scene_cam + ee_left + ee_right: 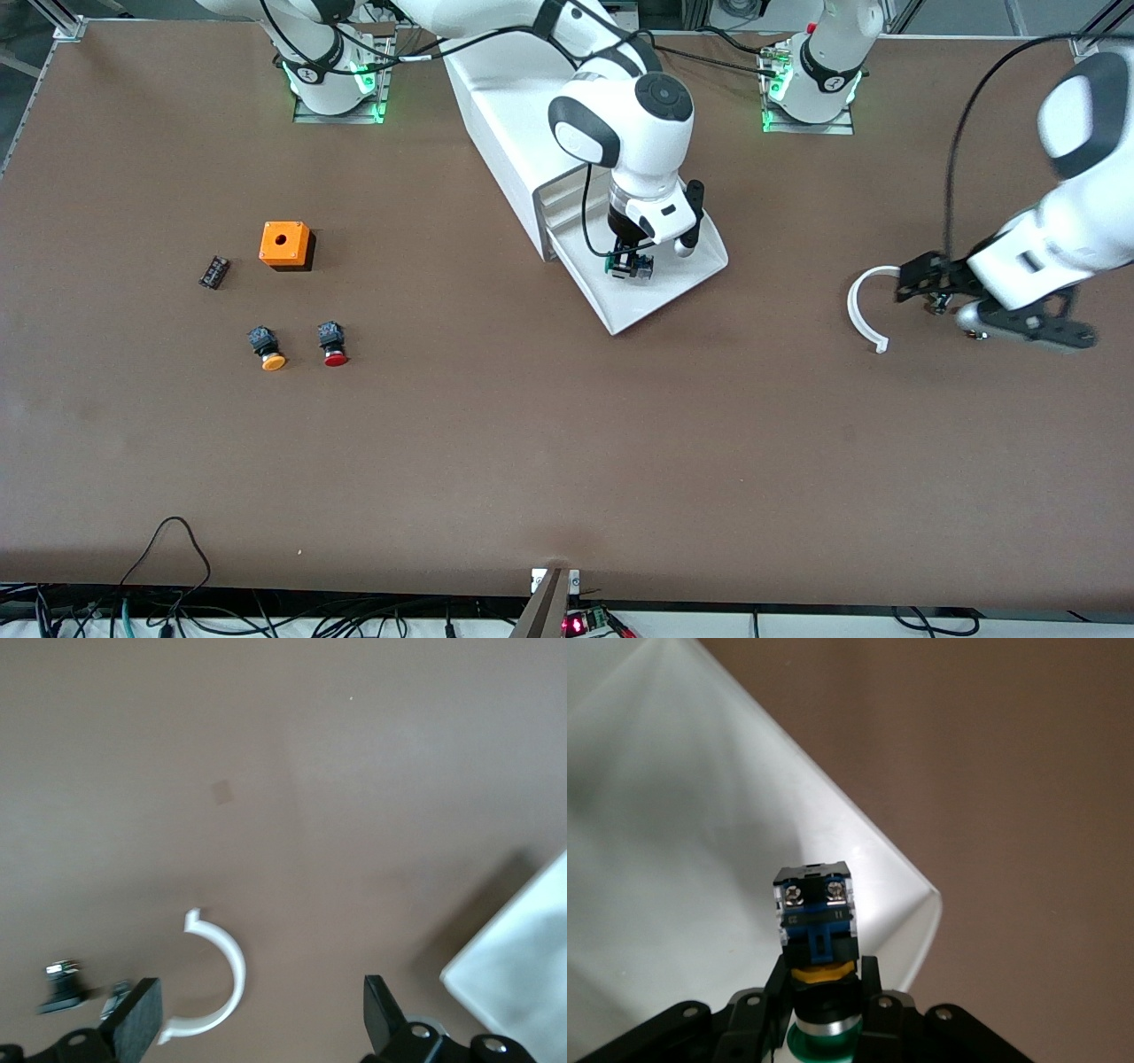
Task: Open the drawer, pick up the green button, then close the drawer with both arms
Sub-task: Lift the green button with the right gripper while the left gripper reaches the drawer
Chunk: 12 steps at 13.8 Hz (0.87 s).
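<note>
The white cabinet has its lowest drawer pulled open toward the front camera. My right gripper is over the open drawer, shut on the green-capped button. In the right wrist view the gripper clamps the button by its black body, with the green cap toward the wrist and the drawer's tray beneath it. My left gripper is open and empty, high over the table toward the left arm's end. In its wrist view the gripper has its fingers wide apart.
A white curved plastic piece lies on the table below the left gripper and also shows in the left wrist view. An orange box, a small black part, an orange-capped button and a red-capped button lie toward the right arm's end.
</note>
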Tool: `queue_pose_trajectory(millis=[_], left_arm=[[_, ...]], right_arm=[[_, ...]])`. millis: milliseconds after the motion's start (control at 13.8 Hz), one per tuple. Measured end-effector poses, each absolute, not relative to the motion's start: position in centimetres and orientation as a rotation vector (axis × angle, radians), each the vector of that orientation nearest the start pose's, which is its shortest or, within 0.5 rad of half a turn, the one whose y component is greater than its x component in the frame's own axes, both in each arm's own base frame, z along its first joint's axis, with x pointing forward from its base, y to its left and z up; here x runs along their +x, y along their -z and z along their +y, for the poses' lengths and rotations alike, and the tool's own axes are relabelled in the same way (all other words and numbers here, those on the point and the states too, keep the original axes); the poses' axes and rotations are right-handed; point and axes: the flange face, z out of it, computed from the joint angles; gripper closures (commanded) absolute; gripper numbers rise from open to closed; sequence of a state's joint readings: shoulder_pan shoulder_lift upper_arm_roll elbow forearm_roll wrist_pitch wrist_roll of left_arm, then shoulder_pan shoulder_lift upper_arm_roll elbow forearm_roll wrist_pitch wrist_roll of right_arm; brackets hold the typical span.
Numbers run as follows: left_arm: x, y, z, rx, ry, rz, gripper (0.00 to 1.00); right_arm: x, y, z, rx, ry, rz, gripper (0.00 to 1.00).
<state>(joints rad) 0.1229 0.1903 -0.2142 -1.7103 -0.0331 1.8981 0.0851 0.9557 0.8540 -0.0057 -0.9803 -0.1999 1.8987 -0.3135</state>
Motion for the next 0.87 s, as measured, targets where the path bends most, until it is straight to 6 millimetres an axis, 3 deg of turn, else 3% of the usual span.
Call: queue_pose_trajectory(millis=[218,436,655,873], left_arm=[[61.5,-40.4,-10.2,-3.227,0.066,0.089,0.0],[60.2,-32.8,-13.5,-3.262,0.156,-0.117,0.0],[58.7,-27.3,-16.4,-3.266,0.085,-0.346,0.0],[57.0,-23.1,-20.7,-3.254,-0.003,-0.49,0.0]], right_arm=[[48.6,-41.4,60.4,-2.727,0.311,-1.892,0.78],[52.1,-44.5,56.8,-2.871,0.401,-1.712,0.78],[56.6,-44.8,52.0,-2.968,0.349,-1.37,0.78],[62.0,-43.6,43.5,-3.068,0.219,-0.884,0.78]])
